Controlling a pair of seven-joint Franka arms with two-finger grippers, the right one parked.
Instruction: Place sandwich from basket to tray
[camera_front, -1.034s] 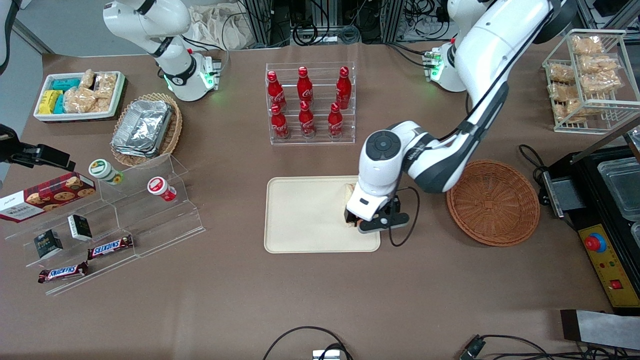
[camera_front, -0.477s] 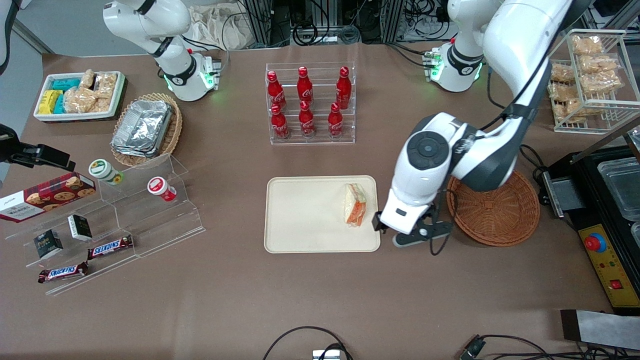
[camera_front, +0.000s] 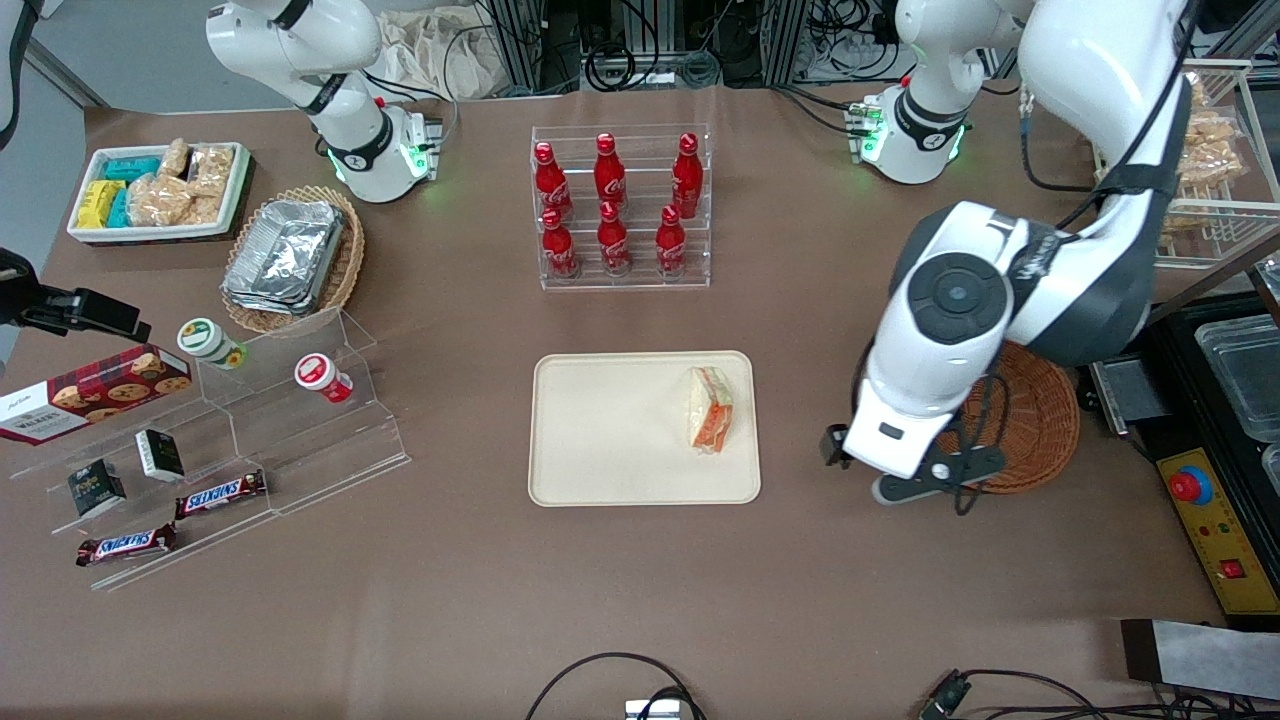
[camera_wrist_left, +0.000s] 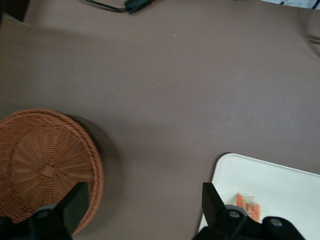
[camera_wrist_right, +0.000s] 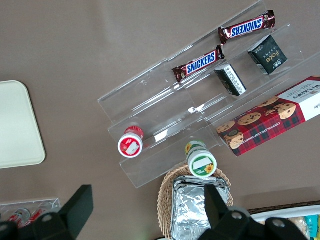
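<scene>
Brown tabletop (camera_front: 600, 600) carries the tray (camera_front: 610, 430), the sandwich (camera_front: 709, 409) lying on it nearest the basket (camera_front: 1040, 420), while the gripper (camera_front: 835, 447), fingers spread and empty, hangs between tray and basket.

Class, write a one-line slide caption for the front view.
Sandwich lies on the tray; the gripper, jaws open, hangs between tray and empty basket.
</scene>
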